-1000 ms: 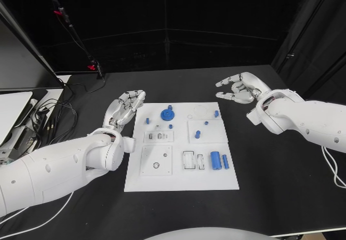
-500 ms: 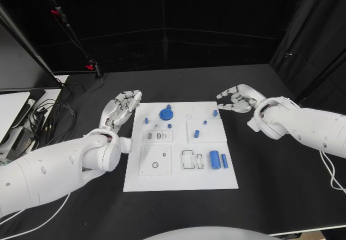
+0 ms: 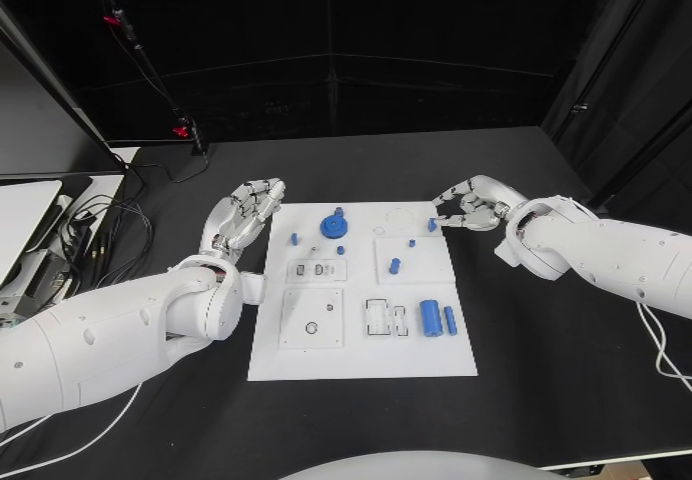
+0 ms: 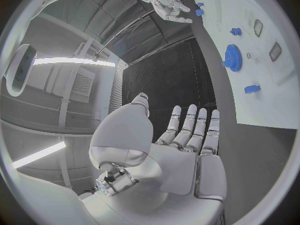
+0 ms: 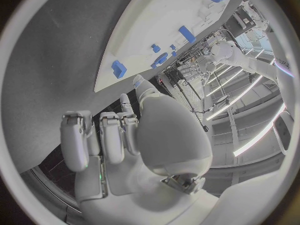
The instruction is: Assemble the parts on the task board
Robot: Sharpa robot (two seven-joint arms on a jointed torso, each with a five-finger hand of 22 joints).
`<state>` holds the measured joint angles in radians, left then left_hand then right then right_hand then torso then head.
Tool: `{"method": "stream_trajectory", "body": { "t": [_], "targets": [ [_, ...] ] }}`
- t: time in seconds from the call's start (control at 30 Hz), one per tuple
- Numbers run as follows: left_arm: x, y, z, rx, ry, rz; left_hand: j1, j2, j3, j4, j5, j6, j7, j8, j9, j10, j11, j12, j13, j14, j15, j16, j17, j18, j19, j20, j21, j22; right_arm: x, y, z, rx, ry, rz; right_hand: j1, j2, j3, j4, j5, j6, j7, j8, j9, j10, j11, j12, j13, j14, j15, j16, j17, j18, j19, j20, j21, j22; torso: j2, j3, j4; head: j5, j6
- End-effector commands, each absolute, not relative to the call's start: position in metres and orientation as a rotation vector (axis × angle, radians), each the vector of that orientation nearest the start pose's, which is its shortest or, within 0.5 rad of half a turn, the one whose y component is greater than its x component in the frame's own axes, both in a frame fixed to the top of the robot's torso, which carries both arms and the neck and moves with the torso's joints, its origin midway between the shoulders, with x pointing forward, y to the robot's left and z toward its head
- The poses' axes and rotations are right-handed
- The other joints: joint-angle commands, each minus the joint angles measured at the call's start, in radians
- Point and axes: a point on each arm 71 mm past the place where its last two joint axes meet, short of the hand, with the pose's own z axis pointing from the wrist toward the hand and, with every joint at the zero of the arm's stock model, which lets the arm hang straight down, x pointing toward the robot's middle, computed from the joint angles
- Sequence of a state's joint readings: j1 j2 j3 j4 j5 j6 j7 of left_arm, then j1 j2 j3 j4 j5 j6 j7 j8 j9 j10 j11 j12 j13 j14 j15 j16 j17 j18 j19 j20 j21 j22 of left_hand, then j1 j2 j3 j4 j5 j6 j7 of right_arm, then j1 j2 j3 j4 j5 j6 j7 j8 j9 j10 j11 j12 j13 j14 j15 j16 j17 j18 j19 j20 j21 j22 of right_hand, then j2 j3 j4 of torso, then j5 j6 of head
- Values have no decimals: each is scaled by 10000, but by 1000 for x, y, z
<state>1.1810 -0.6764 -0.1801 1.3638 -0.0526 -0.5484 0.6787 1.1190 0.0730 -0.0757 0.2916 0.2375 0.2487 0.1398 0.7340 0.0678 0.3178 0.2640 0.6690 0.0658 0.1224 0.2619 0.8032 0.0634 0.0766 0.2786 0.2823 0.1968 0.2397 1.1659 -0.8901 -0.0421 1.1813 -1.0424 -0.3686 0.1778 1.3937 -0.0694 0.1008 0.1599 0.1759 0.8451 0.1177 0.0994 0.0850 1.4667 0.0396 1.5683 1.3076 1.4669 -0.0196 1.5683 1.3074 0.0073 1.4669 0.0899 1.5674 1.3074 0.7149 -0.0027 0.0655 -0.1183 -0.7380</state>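
The white task board [image 3: 361, 350] lies mid-table. On it are a blue gear [image 3: 333, 227], several small blue pegs such as one near the far right corner [image 3: 431, 226], and two blue cylinders [image 3: 430, 318] at the near right. My right hand [image 3: 464, 203] hovers at the board's far right corner, fingers bent and apart, tips just above that peg, holding nothing. My left hand [image 3: 245, 213] is held open on its edge beside the far left corner, off the board. In the left wrist view the left hand's fingers [image 4: 187, 130] stretch straight, with the gear [image 4: 232, 58] ahead. In the right wrist view a blue peg [image 5: 119, 68] sits close to my right hand [image 5: 134, 130].
Cables and a grey device [image 3: 43, 265] lie at the table's left edge, and a stand with red clips [image 3: 185, 133] rises at the far left. Black tabletop [image 3: 534, 330] surrounds the board on the right and near sides.
My right hand has come down and leftward from beyond the board to its far right corner, over the small peg. The left hand has barely moved.
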Motion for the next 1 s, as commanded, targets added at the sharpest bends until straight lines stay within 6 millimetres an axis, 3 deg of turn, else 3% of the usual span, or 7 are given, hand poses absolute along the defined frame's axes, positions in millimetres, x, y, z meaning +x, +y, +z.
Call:
{"method": "stream_trajectory", "body": {
  "t": [0.03,0.1,0.37,0.53,0.83,1.0],
  "targets": [
    [490,183,-206,-7115,10385,-15164,49,28,-76,-6,64,45,1578,45,-12,56,4,57,-7,27,39,67,14,156,22,68,41,13,524,-333,-213,2541,16532,6209,59,-28,-43,3,-50,-18,63,-30,-7,1041,98,25,2632,1039,80,24,2634,-73,1039,89,34,2634,-8,-1,-8,29,-49],
    [490,183,-206,-7115,10385,-15167,49,28,-76,-6,64,45,1578,45,-12,56,4,57,-7,27,39,67,14,156,22,68,41,13,525,-332,-214,2532,16586,6146,86,-23,-36,-11,-48,-20,68,-34,-9,1041,108,25,2632,1039,86,24,2634,-73,1039,95,34,2634,-3,1,15,17,-52],
    [489,183,-206,-7121,10389,-15162,49,28,-76,-6,64,45,1578,45,-12,56,4,57,-7,27,39,67,14,156,22,68,41,13,526,-328,-216,2445,16801,5928,168,0,-13,-51,-53,37,84,-12,0,1041,148,25,2632,1039,111,24,2634,-73,1039,117,34,2634,-2,6,3,74,-83],
    [489,183,-206,-7126,10393,-15167,49,28,-76,-6,64,45,1578,45,-12,56,4,57,-7,27,39,67,14,156,22,68,41,13,528,-325,-217,2489,16857,5778,253,68,18,-84,-100,192,133,52,26,1041,227,25,2632,1039,175,24,2634,-73,1039,167,34,2634,-7,-6,-5,139,-174],
    [489,184,-206,-7130,10393,-15145,49,28,-76,-6,64,45,1578,45,-12,56,4,57,-7,27,39,67,14,156,22,68,41,13,529,-322,-218,2531,16880,5718,501,185,124,-228,-21,280,188,64,28,1041,296,25,2632,1039,243,24,2634,-73,1039,237,34,2634,-2,0,16,120,-164],
    [489,184,-206,-7130,10387,-15117,49,28,-76,-6,64,45,1578,45,-12,56,4,57,-7,27,39,67,14,156,22,68,41,13,530,-320,-218,2508,16903,5750,524,191,132,-244,-2,303,195,72,31,1041,303,25,2632,1039,251,24,2634,-73,1039,245,34,2634,-9,-3,-3,138,-181]
  ]
}}
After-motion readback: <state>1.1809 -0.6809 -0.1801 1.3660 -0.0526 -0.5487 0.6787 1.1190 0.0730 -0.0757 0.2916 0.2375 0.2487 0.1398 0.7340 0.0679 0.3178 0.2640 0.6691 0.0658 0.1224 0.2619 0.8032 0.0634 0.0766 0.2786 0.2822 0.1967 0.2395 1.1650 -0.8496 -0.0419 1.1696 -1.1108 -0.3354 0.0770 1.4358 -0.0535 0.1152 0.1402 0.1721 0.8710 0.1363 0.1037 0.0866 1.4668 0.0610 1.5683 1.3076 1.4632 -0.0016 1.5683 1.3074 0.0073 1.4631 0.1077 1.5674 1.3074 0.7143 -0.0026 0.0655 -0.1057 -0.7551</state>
